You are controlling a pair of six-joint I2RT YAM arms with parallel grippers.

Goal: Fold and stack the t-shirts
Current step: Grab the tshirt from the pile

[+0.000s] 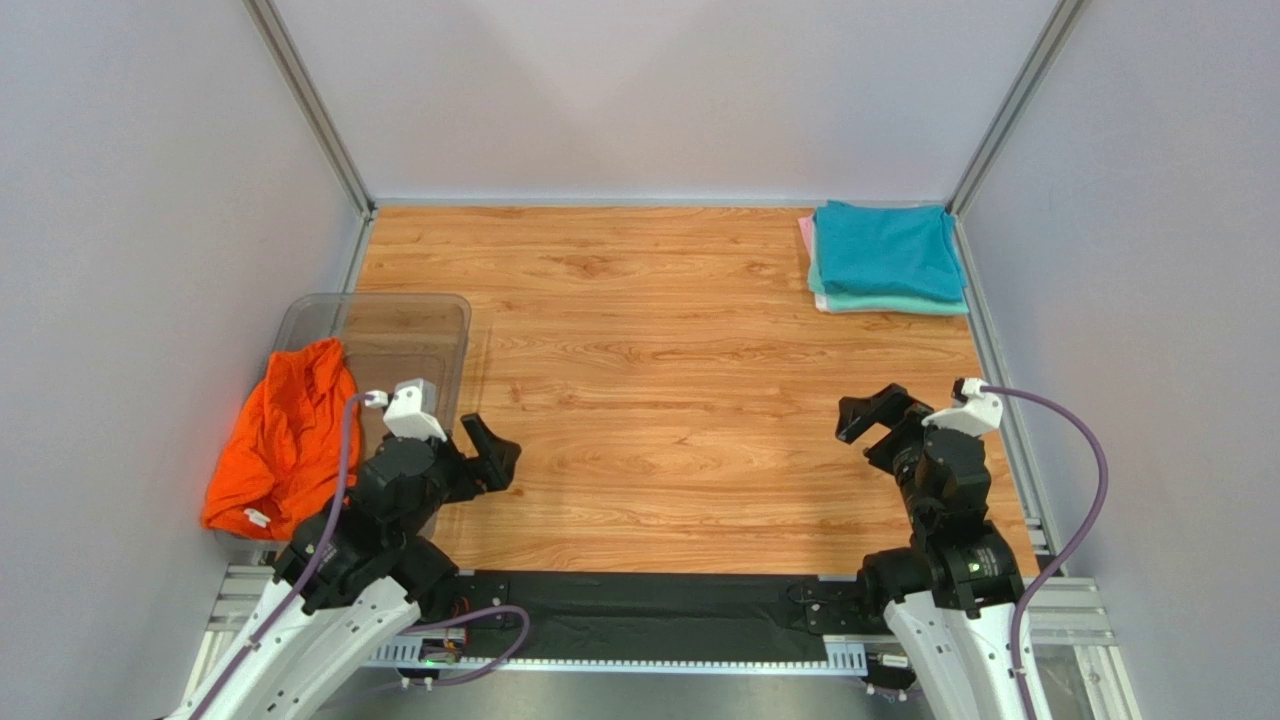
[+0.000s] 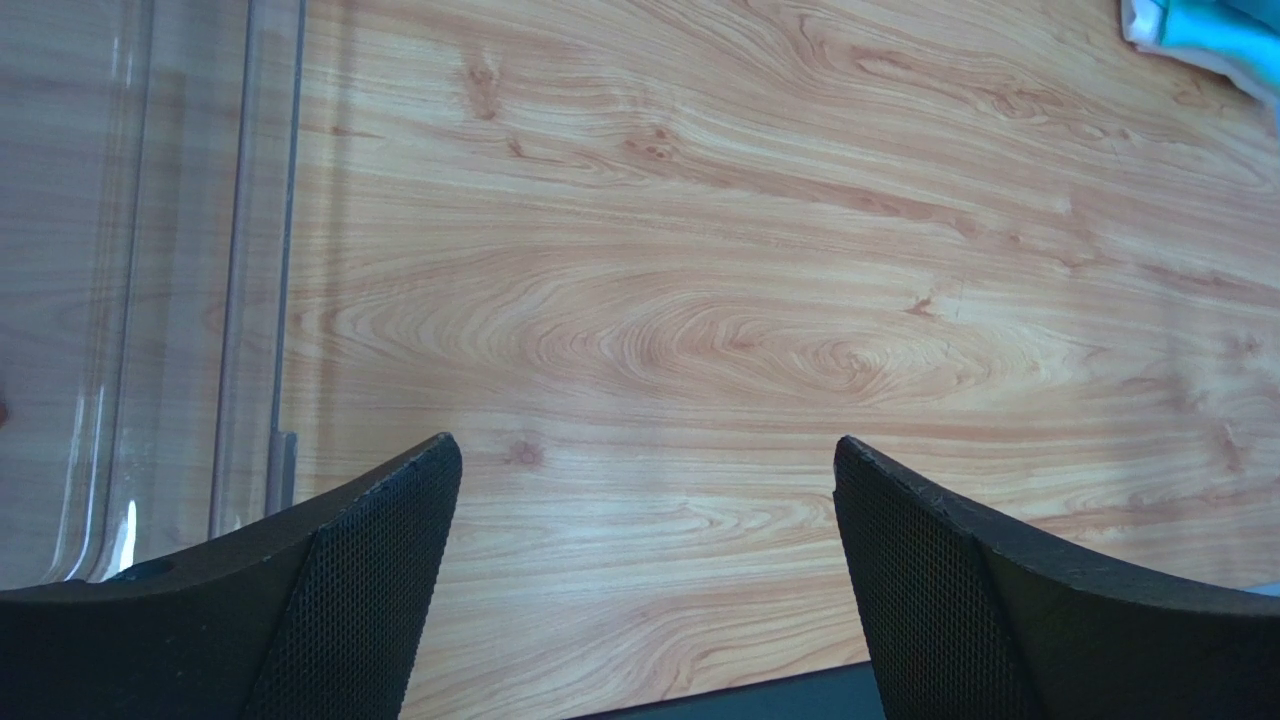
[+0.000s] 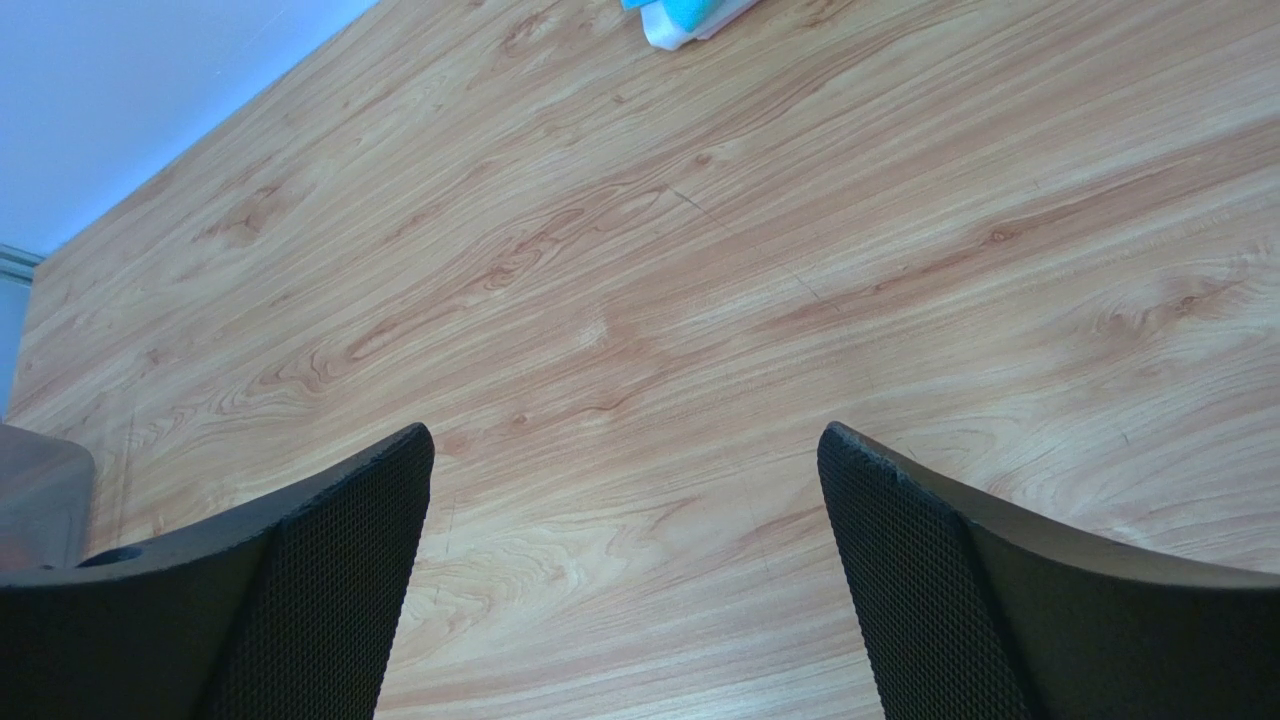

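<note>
Both arms hover low over the wooden table (image 1: pixel 661 390) with nothing in their grasp; the left gripper (image 1: pixel 489 453) has its two black fingers spread wide over bare wood, and the right gripper (image 1: pixel 869 413) is spread just as wide. Just off the left gripper's left side sits a clear plastic tub (image 1: pixel 428 323); the orange t-shirt (image 1: pixel 286 438) lies crumpled over that tub's outer edge, beyond the gripper's left, its small white label at the near end. Well ahead of the right gripper, in the table's far corner, rests a folded stack; the teal t-shirt (image 1: pixel 890 248) lies on top, the mint green t-shirt (image 1: pixel 887 305) shows beneath it, and a sliver of the pale pink t-shirt (image 1: pixel 807 240) peeks out at the stack's left edge. Both grippers stand well apart from each other.
</note>
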